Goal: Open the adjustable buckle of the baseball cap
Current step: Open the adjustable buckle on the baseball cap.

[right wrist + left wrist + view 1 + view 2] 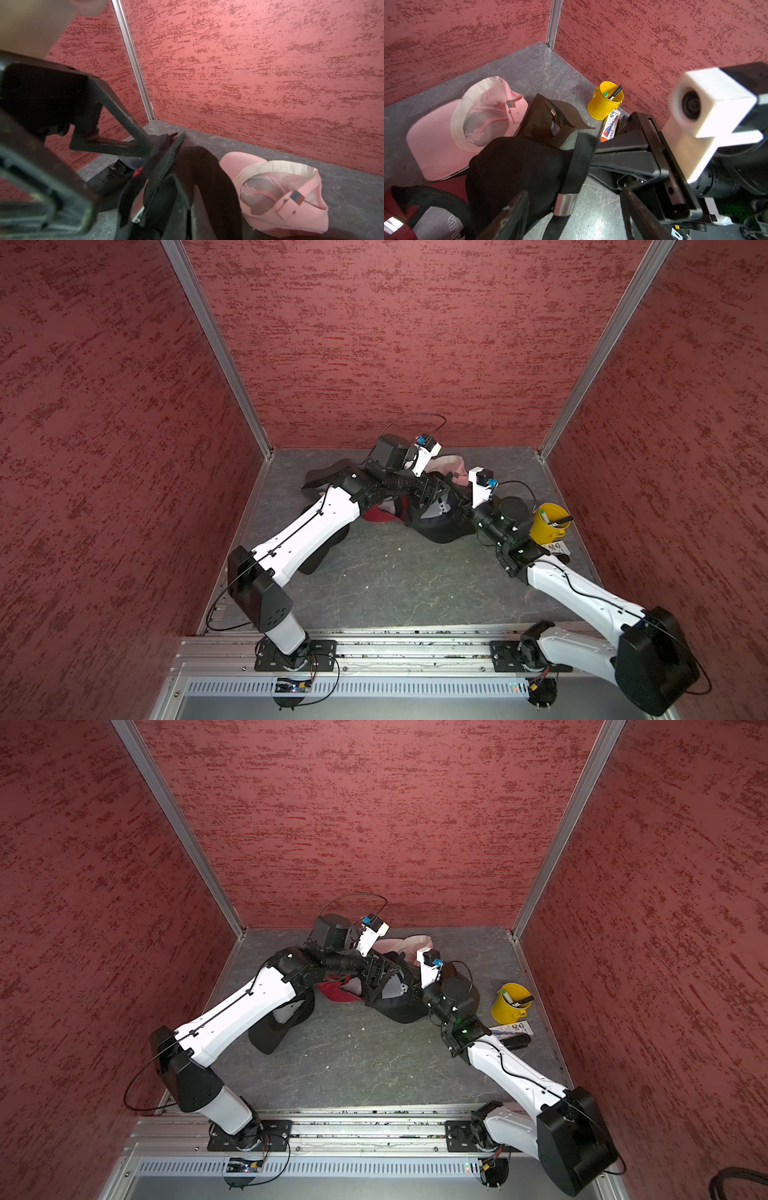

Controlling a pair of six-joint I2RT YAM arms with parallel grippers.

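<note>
Evenly bright from overhead, soft shadows, glare on tabletop (595, 225), white camera housing (716, 99) blurred close up, edges bowed.

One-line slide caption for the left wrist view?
Open left gripper brackets the silver buckle of the black cap while the shut right gripper pinches the strap; pink cap beyond.

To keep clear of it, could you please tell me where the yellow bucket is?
In a top view, the yellow bucket stands on the table, far right, just beside the right arm.

No print is legible, even on the packet (611, 124).
</note>
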